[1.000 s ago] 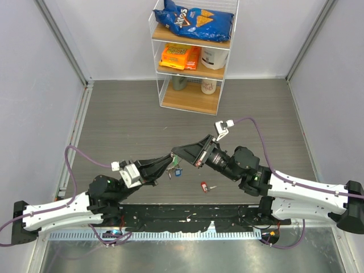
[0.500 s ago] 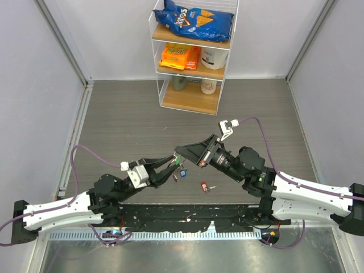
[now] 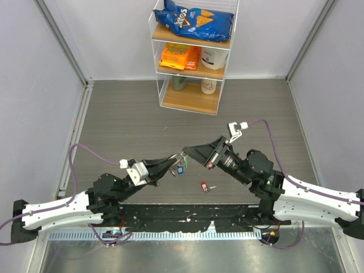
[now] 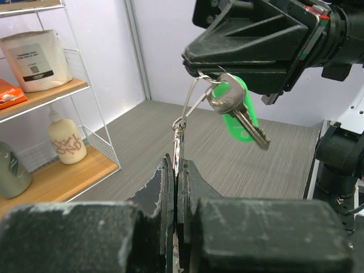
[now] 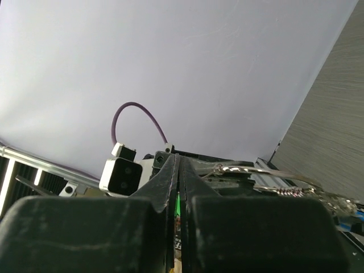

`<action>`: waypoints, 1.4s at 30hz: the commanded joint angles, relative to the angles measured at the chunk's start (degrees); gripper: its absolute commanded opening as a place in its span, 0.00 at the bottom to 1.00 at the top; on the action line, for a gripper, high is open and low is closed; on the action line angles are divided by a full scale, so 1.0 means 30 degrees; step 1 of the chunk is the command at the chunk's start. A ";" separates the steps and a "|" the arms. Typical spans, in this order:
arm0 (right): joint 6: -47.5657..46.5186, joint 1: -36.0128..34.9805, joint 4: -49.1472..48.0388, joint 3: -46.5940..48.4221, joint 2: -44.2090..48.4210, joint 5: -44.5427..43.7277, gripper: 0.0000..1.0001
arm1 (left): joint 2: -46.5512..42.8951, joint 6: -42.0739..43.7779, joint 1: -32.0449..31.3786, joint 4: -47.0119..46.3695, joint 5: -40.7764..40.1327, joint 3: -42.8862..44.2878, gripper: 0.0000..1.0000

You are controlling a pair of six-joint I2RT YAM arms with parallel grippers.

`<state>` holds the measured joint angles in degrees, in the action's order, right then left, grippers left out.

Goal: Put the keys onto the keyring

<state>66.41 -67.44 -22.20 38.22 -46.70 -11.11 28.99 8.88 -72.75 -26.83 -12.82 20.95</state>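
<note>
Keyring (image 4: 189, 102), carrying a green-headed key (image 4: 238, 114), hung above the table (image 3: 125, 125), its top clamped in the clenched right gripper (image 3: 183, 152) while the clenched left gripper (image 4: 177, 165) pinched a thin metal piece (image 4: 177, 142) linked to its lower end; a red-headed key (image 3: 205, 186) lay on the table.

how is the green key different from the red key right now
1. The green key hangs in the air; the red key lies on the table.
2. The green key is on the keyring, just under the right pincer; the red key is on no ring and touches only the table.
Shared: both are silver metal with a coloured plastic part.
</note>
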 commanded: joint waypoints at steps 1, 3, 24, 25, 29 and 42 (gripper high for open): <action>-0.0370 0.0067 -0.0045 -0.0607 0.1966 -0.1273 0.06 | -0.0172 -0.0178 -0.0008 0.1001 -0.1351 0.1159 0.00; -0.0428 0.0213 0.0395 -0.1311 0.2874 -0.1714 0.06 | -0.0056 -0.0178 -0.0008 0.1558 -0.1498 0.1511 0.00; -0.4500 0.0302 1.1702 -0.1255 0.5869 -0.5610 0.47 | 0.2754 -0.4598 -0.0008 0.6887 -0.4131 0.5319 0.00; -0.4530 0.0302 1.2169 -0.1284 0.5927 -0.5641 0.48 | 0.3076 -0.5095 -0.0008 0.7443 -0.4599 0.5669 0.00; -0.4472 0.0302 1.2613 -0.1955 0.6802 -0.5816 0.49 | 0.4599 -0.6621 -0.0008 0.7392 -0.6008 0.6054 0.00; -0.4120 0.0302 1.4751 -0.2719 0.8973 -0.5875 0.50 | 1.1951 -0.8704 0.1339 0.4639 -0.3815 0.7224 0.00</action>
<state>54.11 -66.61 20.14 30.28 -21.06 -27.07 61.01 -14.79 -69.60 -5.89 -26.41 38.50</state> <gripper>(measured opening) 0.498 0.057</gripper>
